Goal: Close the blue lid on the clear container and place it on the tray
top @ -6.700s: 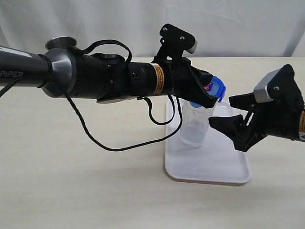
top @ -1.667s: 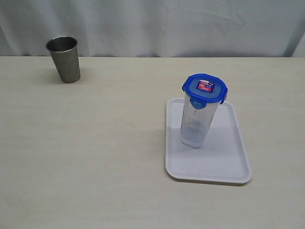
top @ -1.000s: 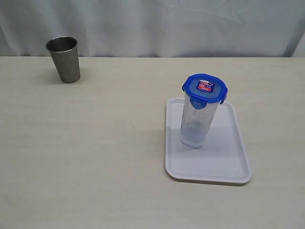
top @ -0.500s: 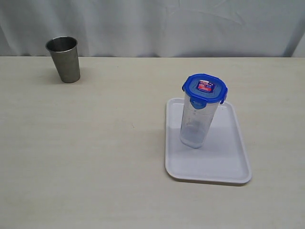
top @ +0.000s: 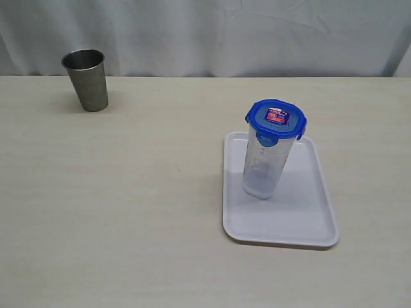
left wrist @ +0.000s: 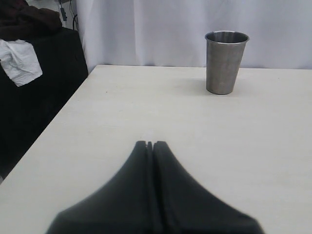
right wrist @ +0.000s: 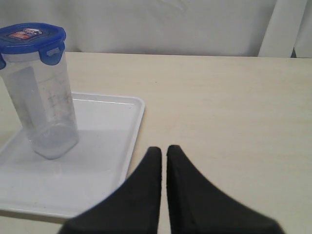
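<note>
Blue plastic is capping the clear container (top: 264, 168): we are seeing the blue lid (top: 276, 119) sitting flat on its mouth, with the flaps that face us folded down against the rim. The container is standing upright on the tray (top: 307, 221), in the left part of it, about midway between the far rim and the near rim. The near end and the right strip of the tray are lying bare. The tray is resting on the pale table (top: 128, 212), right of the middle, with its long sides running near to far and bare tabletop showing past each of its edges. A steel cup (top: 86, 79) is standing upright at the far left, near the table's far edge where the white curtain (top: 205, 32) is hanging, well apart from the tray. A wide open stretch of table is lying between them. The left gripper (left wrist: 150, 145) is showing its jaws pressed together on nothing, hanging over the table with the cup well beyond its tips and one side edge of the table running close by. The right gripper (right wrist: 163, 148) is also drawn together and empty, hanging over bare table beside the tray's rim and apart from the container.
</note>
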